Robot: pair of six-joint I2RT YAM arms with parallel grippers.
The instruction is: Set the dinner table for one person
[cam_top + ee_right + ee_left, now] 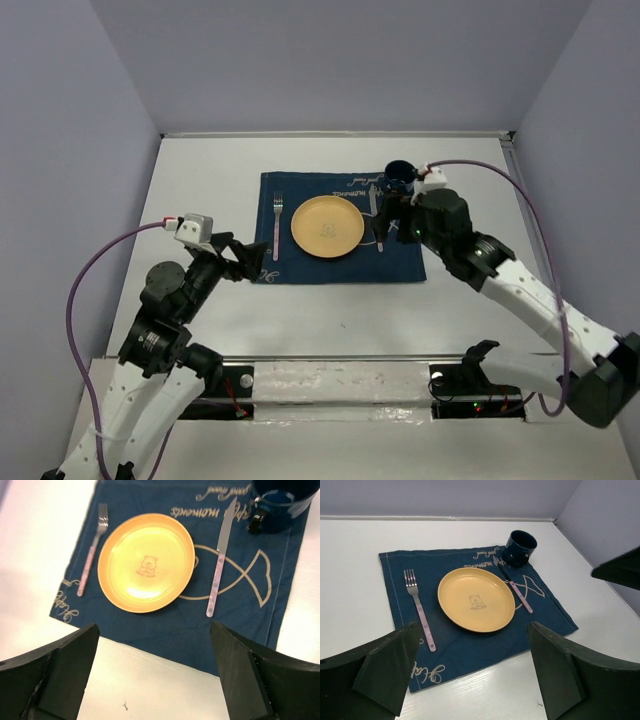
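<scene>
I see the dinner table (330, 315) filling the overhead view between the lavender walls, with a dark blue placemat (340, 262) lying flat at its middle. On the mat: yellow plate (327, 226) centred, fork (277, 226) just to its left with tines toward the far wall, knife (376, 212) just to its right, dark blue mug (398, 178) at the mat's far right corner, close to the knife's far end. My left gripper (243, 261) hovers at the mat's near left corner, fingers spread apart, holding nothing. My right gripper (392, 217) hangs over the knife and mug side; its wrist view shows both fingers (240, 670) wide apart and empty.
</scene>
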